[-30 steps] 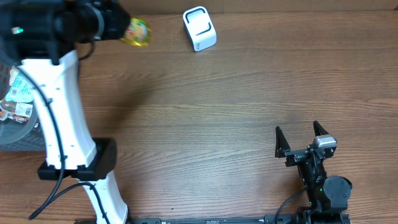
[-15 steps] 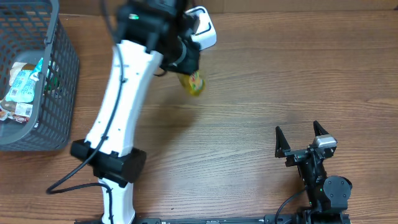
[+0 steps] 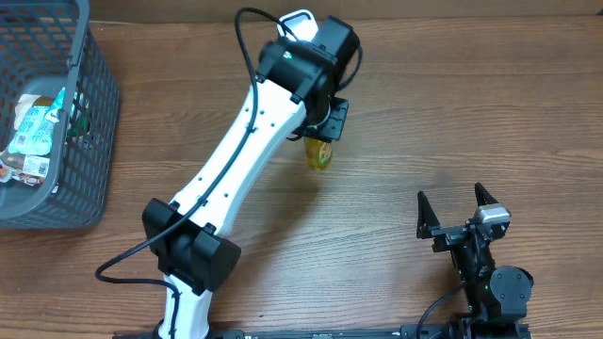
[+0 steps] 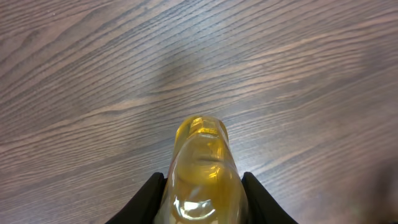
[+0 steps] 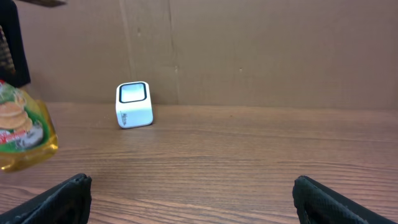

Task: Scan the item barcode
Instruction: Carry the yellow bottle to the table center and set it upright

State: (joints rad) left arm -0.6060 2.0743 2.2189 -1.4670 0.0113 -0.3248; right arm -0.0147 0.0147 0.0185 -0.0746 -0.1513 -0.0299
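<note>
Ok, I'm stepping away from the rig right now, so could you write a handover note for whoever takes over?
Left gripper: fingers shut on the yellow see-through plastic bottle, held above the wooden table.
Right gripper: open, empty, at the table's near edge.
White box-shaped scanner: at the far edge, just beyond the bottle.
Grey mesh basket: far left, with other packets inside.
Done: the bottle is in hand, close to the scanner.
Left: set the bottle down on the table. Nothing in view shows that a scan has registered.
</note>
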